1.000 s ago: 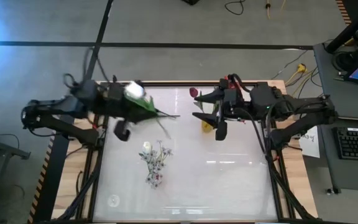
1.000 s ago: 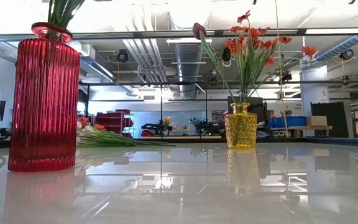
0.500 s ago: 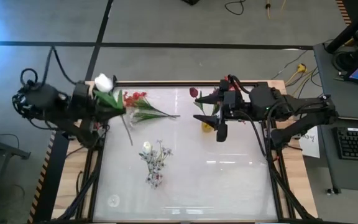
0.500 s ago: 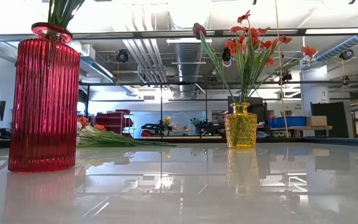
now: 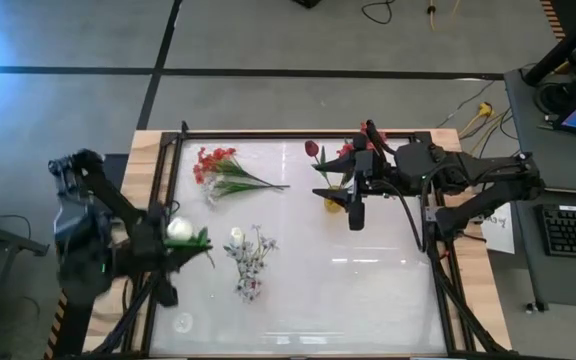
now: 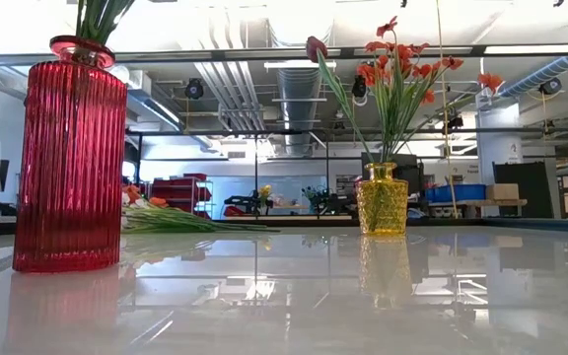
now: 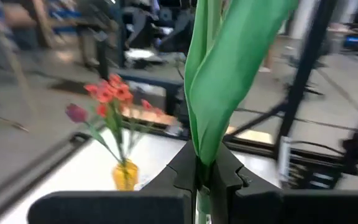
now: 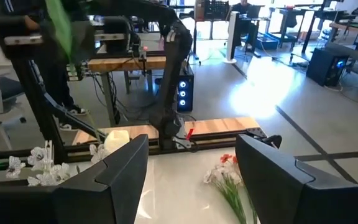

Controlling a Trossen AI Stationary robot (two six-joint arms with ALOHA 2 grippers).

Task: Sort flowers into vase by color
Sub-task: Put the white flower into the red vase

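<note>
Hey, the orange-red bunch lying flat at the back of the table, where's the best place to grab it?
Probably mid-stem on the orange-red bunch, coming straight down. It lies flat, blossoms toward the left edge, green stems trailing toward the table's middle with bare table around them.

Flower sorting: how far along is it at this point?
Done: orange-red blossoms and a maroon tulip stand in the yellow vase. In hand: the left gripper, jaws shut, holds the white rose at the table's left edge. The right gripper waits open by the yellow vase. Left: the orange-red bunch and the whitish spray lying on the table.
</note>
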